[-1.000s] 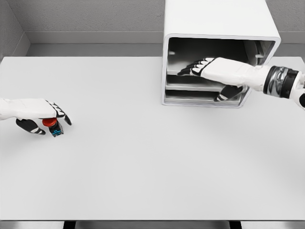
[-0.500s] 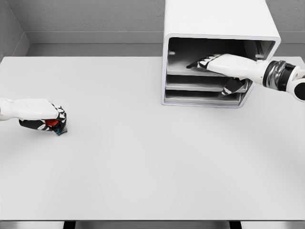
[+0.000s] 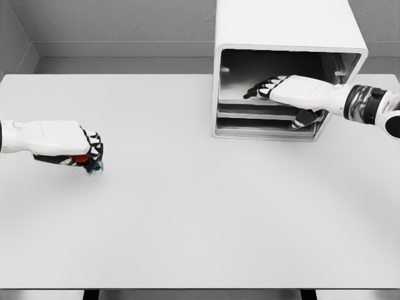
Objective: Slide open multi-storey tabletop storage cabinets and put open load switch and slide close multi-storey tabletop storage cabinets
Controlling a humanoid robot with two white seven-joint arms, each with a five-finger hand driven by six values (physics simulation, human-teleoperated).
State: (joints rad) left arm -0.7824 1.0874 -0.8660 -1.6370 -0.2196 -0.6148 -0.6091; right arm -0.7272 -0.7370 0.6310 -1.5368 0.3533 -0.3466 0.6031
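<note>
Two white arms reach over the pale grey tabletop (image 3: 200, 219) in the head view. Near the left edge, the left robot hand (image 3: 78, 150) has its fingers curled around a small load switch with a red button and blue-green body (image 3: 87, 162). At the far edge, right of middle, stands a white box-shaped storage cabinet with open grey shelves (image 3: 281, 31). The right robot hand (image 3: 275, 87) reaches inside it, fingers extended over the upper shelf, thumb below, holding it.

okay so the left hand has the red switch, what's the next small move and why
Probably carry the load switch right, toward the cabinet. The left hand is closed on it far from the open front, where the right hand holds an upper shelf.
</note>
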